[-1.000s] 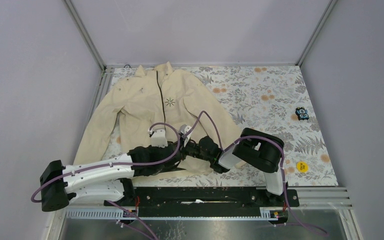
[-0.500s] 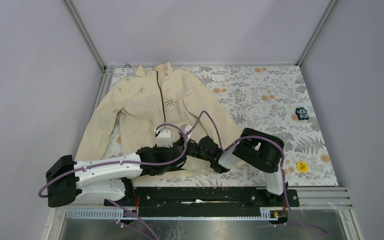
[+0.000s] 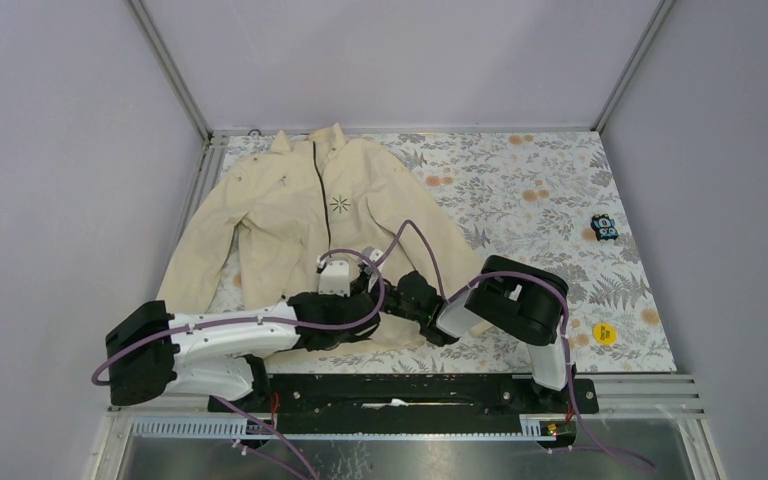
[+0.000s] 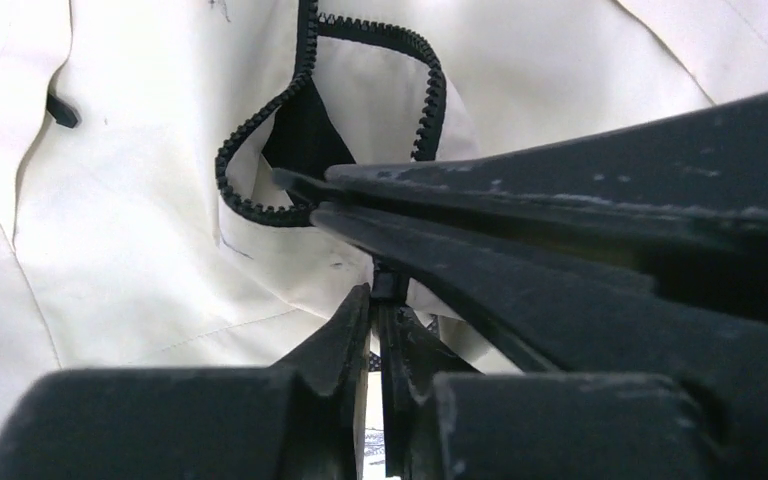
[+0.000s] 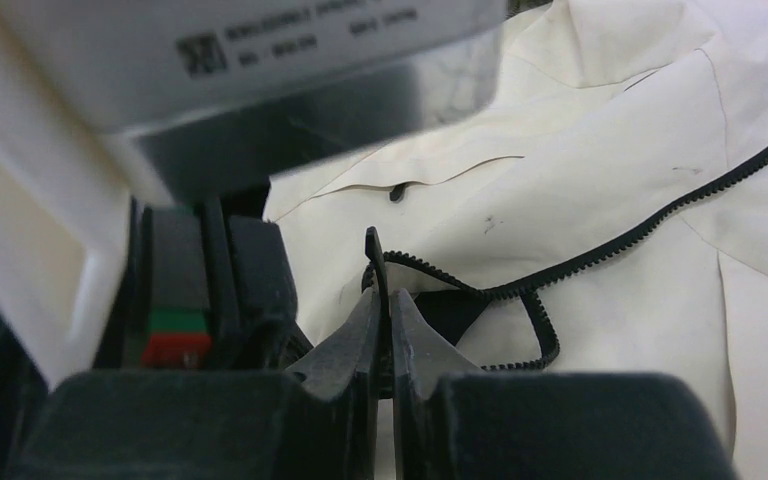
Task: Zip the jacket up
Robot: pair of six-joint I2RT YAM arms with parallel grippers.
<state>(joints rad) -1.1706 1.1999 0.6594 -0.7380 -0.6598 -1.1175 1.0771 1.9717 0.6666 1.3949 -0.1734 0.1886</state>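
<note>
Location: the jacket (image 3: 280,215) lies flat on the left rear of the table (image 3: 520,200), collar at the far edge and hem toward the arms. The upper zipper (image 3: 315,180) runs joined from the collar down past the chest logo. Near the hem the two rows of teeth stand apart in an open loop, with dark lining showing between them.

Grippers: both meet at the hem, touching or nearly so.
- The left gripper (image 4: 375,300) has its fingers almost together, with a small dark piece of the zipper pinched at the tips. How firm the hold is cannot be told.
- The right gripper (image 5: 383,300) has its fingers pressed together, with a thin dark tab standing up between the tips. In the left wrist view its fingers reach across to the edge of the open loop.

Step in hand, by judgement: securing the bottom of the zipper, one hold on each side, before any run upward. The lower part is not yet zipped.

Next move calls for:
- seating the loose end squarely in the slider;
- one gripper anchoring the hem taut while the other draws the pull toward the collar;
- a straight pull along the teeth, so that the slack cloth is not bunched or caught in them.
</note>
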